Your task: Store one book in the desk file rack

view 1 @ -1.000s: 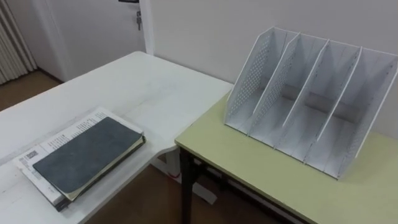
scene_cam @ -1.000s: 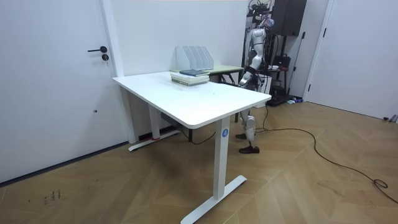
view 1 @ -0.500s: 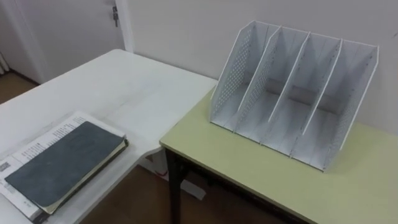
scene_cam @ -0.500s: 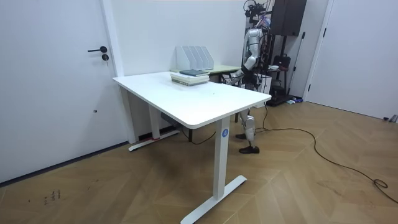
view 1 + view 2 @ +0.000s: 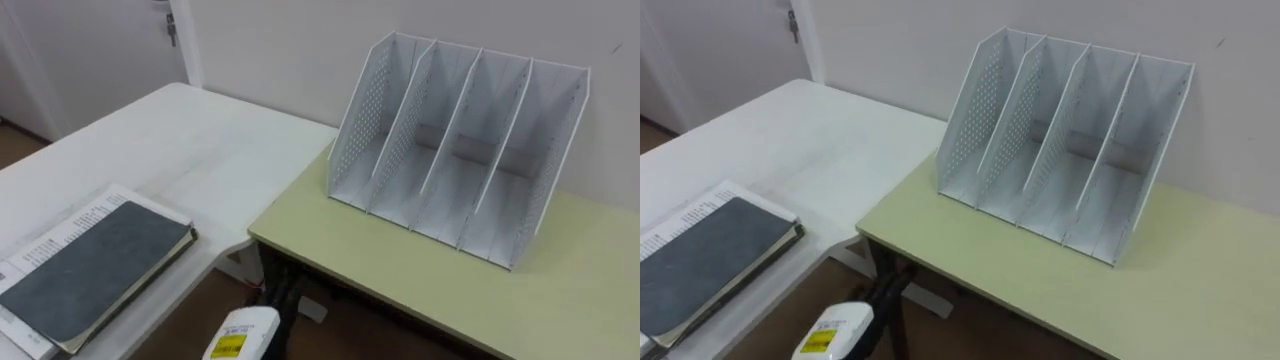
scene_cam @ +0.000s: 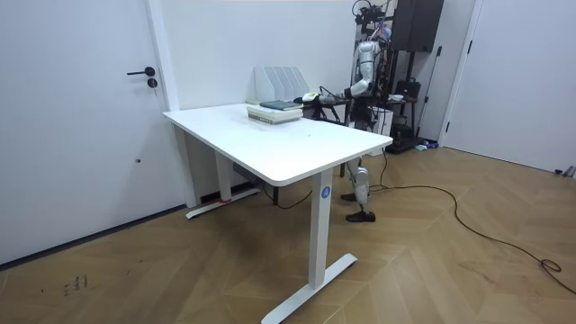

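Low at the edge, left hand (image 5: 240,335), open; dark book (image 5: 85,262) flat on papers (image 5: 62,232) on white desk (image 5: 190,140); file rack (image 5: 455,150) upright on green desk (image 5: 400,280).

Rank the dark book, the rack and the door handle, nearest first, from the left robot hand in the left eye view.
1. The dark book, on the white table, just left of the left robot hand.
2. The rack, ahead and to the right, on the green desk.
3. The door handle, far ahead at the upper left, beyond the white table.
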Tool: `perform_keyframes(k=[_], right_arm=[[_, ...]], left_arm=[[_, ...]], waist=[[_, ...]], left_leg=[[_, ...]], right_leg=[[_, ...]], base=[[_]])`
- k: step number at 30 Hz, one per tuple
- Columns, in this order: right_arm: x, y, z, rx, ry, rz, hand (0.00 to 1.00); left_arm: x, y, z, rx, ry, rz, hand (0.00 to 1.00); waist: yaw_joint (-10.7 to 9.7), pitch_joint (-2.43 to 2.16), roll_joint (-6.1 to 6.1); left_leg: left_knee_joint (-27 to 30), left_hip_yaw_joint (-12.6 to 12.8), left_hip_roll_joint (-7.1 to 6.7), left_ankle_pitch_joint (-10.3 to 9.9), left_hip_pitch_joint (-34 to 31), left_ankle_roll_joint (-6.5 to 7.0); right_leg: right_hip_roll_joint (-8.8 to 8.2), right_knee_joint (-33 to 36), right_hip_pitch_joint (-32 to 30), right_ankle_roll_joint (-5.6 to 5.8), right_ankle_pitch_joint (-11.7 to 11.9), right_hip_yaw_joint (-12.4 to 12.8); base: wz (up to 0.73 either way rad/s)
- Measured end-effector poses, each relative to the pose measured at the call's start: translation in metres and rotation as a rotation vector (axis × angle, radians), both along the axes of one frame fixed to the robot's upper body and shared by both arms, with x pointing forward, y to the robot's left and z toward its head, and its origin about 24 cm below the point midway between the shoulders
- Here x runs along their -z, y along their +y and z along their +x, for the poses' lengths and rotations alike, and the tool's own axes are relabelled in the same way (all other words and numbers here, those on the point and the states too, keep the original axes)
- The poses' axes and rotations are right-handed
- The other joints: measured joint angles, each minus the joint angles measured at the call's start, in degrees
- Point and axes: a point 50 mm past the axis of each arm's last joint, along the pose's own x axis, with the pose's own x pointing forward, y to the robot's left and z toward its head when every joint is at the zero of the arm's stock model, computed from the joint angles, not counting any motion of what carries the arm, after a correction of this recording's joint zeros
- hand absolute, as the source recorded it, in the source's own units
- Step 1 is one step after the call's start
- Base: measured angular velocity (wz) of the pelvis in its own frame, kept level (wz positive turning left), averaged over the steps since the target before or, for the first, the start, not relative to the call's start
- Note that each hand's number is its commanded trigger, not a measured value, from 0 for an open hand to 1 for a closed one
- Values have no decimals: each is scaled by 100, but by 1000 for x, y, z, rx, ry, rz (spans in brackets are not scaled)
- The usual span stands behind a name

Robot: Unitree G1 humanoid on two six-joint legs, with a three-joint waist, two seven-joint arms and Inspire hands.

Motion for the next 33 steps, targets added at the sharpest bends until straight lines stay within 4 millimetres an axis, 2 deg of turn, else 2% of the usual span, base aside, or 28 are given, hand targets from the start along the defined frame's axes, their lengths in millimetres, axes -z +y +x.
perform_keyframes(k=[3,8,11,17,20,26,31,33], right_arm=[[0,0,-3,2,9,4,0],[0,0,-6,4,17,4,0],[1,0,-8,5,31,2,0],[1,0,-12,7,52,5,0],[1,0,-13,7,60,4,0],[1,0,-15,15,66,9,0],[1,-2,-17,37,66,14,0],[0,-3,-17,46,67,16,0]], left_arm=[[-11,-1,2,-4,-80,-16,0],[-14,5,4,-37,-135,-21,0],[-17,11,5,-71,-179,-23,0],[-25,23,7,-120,-298,27,0],[-27,26,8,-135,-336,38,0],[-34,52,11,-229,-391,74,0],[-39,63,12,-283,-437,82,0],[-34,66,10,-296,-433,87,0]], waist=[[0,8,1],[-3,15,7],[6,39,12],[8,26,35],[108,22,36],[163,9,51],[175,-13,87],[179,-32,116]], left_leg=[[-1,-3,0,0,-1,0],[-1,-3,0,0,8,0],[-5,-3,1,0,7,0],[-6,-3,16,0,2,0],[-5,8,16,0,13,0],[-7,5,15,0,42,0],[-8,0,15,0,89,0],[-7,1,15,0,95,0]], right_leg=[[2,-2,6,0,0,3],[2,-3,13,-4,2,1],[1,-11,48,-6,5,-20],[6,-80,78,-18,33,-91],[8,-80,72,-18,35,-67],[12,-85,98,-19,35,-31],[12,-99,159,-19,35,-38],[12,-98,176,-19,35,-34]], base=[[0],[0],[3],[6],[-4],[-3],[0],[0]])
